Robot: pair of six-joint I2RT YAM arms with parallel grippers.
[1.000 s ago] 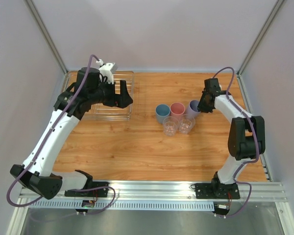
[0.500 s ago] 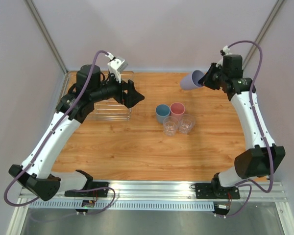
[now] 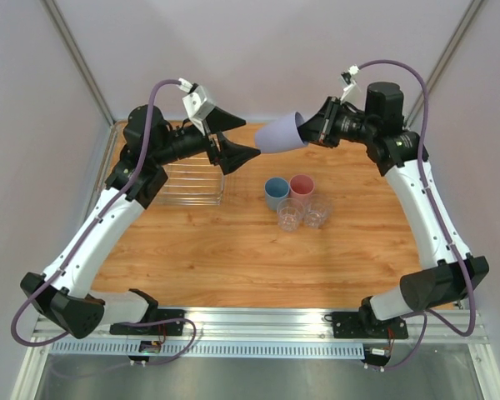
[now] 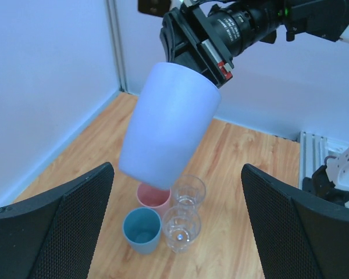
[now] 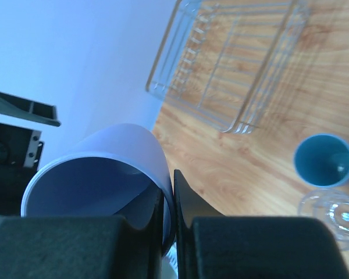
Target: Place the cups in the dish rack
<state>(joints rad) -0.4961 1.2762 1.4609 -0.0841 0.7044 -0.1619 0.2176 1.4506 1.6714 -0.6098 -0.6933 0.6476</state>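
- Desk, wood-grained, fills the middle of my top view.
- Dish rack lies on it at the upper left.
- Left hand, upper centre, is spread wide and grips nothing.
- Right hand is pinched tight on the rim of the lavender cup. I see the cup held sideways in the air, its base just beside the left fingertips.
- Blue cup, pink cup and clear tumblers stand clustered at mid-frame.

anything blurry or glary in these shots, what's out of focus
Top external: even soft light, sharp, only faint shadows on the wooden table. Left wrist: lavender plastic cup crisp, evenly lit, no glare. Right wrist: right fingers a dark blur up close; clear ribbed tumbler glints mildly.
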